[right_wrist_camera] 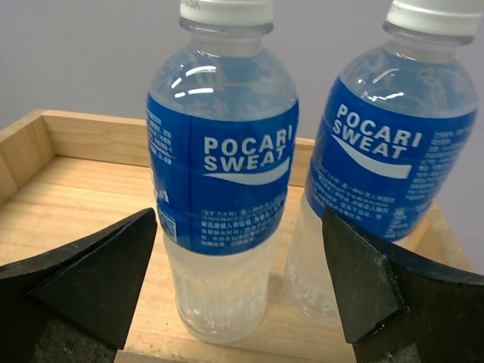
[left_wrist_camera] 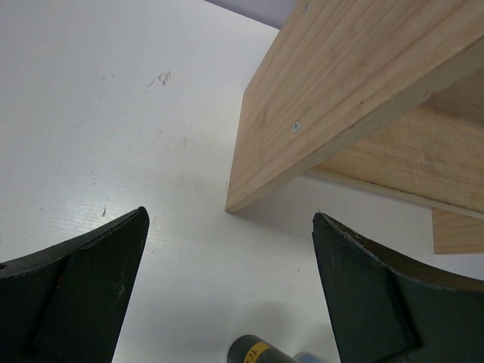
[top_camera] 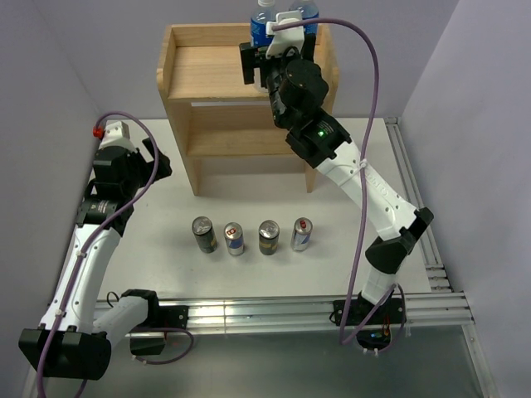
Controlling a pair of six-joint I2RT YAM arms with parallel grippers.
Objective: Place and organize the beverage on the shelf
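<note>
The light-wood shelf (top_camera: 207,70) stands at the back of the table. Two Pocari Sweat bottles stand upright on its top board at the back right: the left bottle (right_wrist_camera: 223,166) (top_camera: 264,21) and the right bottle (right_wrist_camera: 386,159) (top_camera: 309,10). My right gripper (right_wrist_camera: 238,215) (top_camera: 260,63) is open over the top board; its jaws stand to either side of the left bottle without touching it. Several cans (top_camera: 235,239) stand in a row on the table in front of the shelf. My left gripper (left_wrist_camera: 231,215) (top_camera: 159,166) is open and empty, well above the table, to the left of the shelf's left side panel (left_wrist_camera: 340,91).
The top board's raised rim (right_wrist_camera: 83,125) runs behind and to the left of the bottles. A dark can with a yellow label (left_wrist_camera: 257,352) shows at the bottom of the left wrist view. Grey walls close in the table behind and on both sides.
</note>
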